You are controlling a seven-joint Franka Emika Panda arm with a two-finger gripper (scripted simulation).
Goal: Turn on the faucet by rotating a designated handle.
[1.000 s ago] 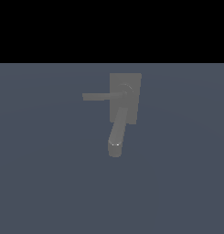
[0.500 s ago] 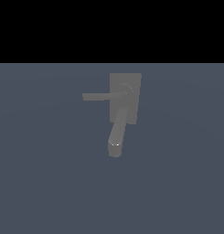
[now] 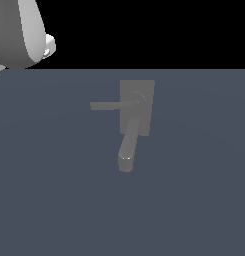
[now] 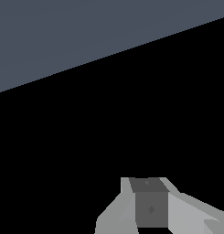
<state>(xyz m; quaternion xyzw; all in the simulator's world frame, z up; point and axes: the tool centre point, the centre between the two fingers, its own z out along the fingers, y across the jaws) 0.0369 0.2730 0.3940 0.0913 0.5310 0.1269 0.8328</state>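
The grey faucet (image 3: pixel 142 90) lies in the middle of the exterior view, its flat base plate on the blue-grey floor and its thick spout (image 3: pixel 128 147) pointing toward the camera. The handle (image 3: pixel 109 105) is a thin flat bar running from a small round hub (image 3: pixel 137 99) toward the exterior view's left. A glossy white part of my arm (image 3: pixel 21 32) shows at the upper left, far from the faucet. In the wrist view, grey parts of my gripper (image 4: pixel 150 183) fill the lower edge; the fingers' gap is not clear. The faucet is out of the wrist view.
Blue-grey floor (image 3: pixel 194 200) surrounds the faucet on all sides. Its far edge (image 3: pixel 194 69) meets black background. The wrist view shows only a wedge of floor (image 4: pixel 63 32) and blackness.
A white part of my arm has come into the exterior view at the upper left. The faucet and its handle have not moved.
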